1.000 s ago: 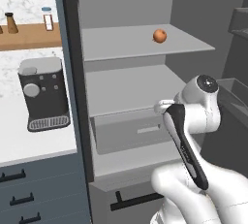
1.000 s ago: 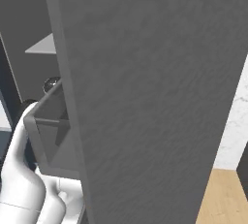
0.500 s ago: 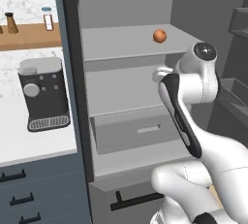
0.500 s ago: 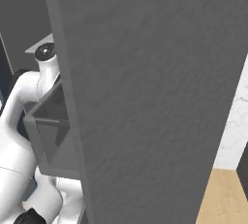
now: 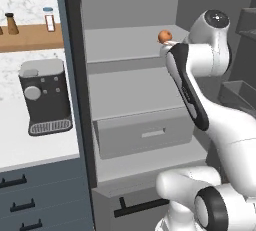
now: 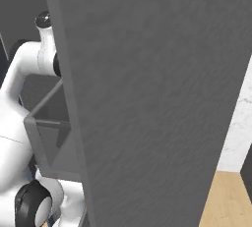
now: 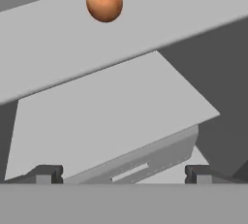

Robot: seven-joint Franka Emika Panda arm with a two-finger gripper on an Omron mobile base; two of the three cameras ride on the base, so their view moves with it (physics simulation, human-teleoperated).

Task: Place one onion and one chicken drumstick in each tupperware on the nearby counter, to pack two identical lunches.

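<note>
Hand (image 7: 123, 173) spread wide, holding nothing, aimed up at onion (image 7: 104, 1) on upper fridge shelf (image 7: 58, 48); prob lining up for 1st pick.

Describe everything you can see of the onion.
The onion is small, round and orange-brown, smooth-skinned, with a darker spot at its top end. It looks whole. It sits alone on the upper grey shelf inside the open fridge, towards the shelf's right side, resting on the shelf surface. Nothing else touches it. The open gripper is apart from it, lower down, with the onion ahead of it in the hand view.
</note>
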